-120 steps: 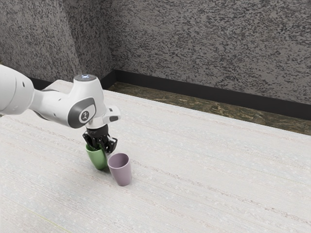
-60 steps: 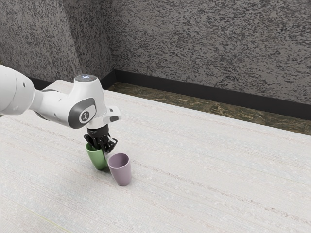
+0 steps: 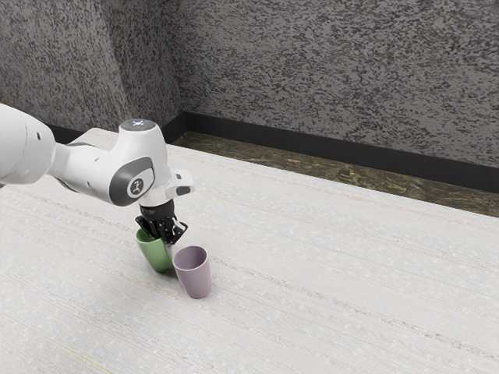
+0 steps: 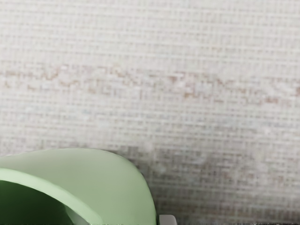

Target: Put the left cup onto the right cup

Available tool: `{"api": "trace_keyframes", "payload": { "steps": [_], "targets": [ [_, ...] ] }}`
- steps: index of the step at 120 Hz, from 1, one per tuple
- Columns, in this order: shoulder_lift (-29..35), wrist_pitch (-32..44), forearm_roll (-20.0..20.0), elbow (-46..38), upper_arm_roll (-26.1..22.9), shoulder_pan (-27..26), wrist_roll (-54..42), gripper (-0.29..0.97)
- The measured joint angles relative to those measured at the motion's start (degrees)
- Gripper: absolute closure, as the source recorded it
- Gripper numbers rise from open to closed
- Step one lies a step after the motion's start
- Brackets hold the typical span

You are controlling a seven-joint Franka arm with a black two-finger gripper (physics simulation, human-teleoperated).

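The smooth green tapered cup (image 3: 154,253) leans on the pale, grainy bench (image 3: 327,257), just beside the matte mauve tapered cup (image 3: 192,271), which stands upright on the exterior view's right. The black hand (image 3: 161,229) is narrowed on the green cup's rim, holding it from above. The wrist view gives the cup's curved glossy rim (image 4: 93,187) and hollow inside up close, while the exterior view takes in the speckled grey wall (image 3: 335,70) behind.

Even, diffuse light, I note: the table (image 3: 351,265) reads bright and pale, the walls (image 3: 351,70) dimmer; faint shadows hug the green cup (image 3: 153,252) and purple cup (image 3: 192,274).
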State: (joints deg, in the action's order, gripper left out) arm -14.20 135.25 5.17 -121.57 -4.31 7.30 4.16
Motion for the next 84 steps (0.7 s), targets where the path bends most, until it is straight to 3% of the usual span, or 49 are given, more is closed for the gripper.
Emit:
{"api": "trace_keyframes", "payload": {
  "steps": [84],
  "targets": [
    [3.68, -4.81, 0.72, 1.02, -0.41, -0.19, 0.86, 0.78]
  ]
}}
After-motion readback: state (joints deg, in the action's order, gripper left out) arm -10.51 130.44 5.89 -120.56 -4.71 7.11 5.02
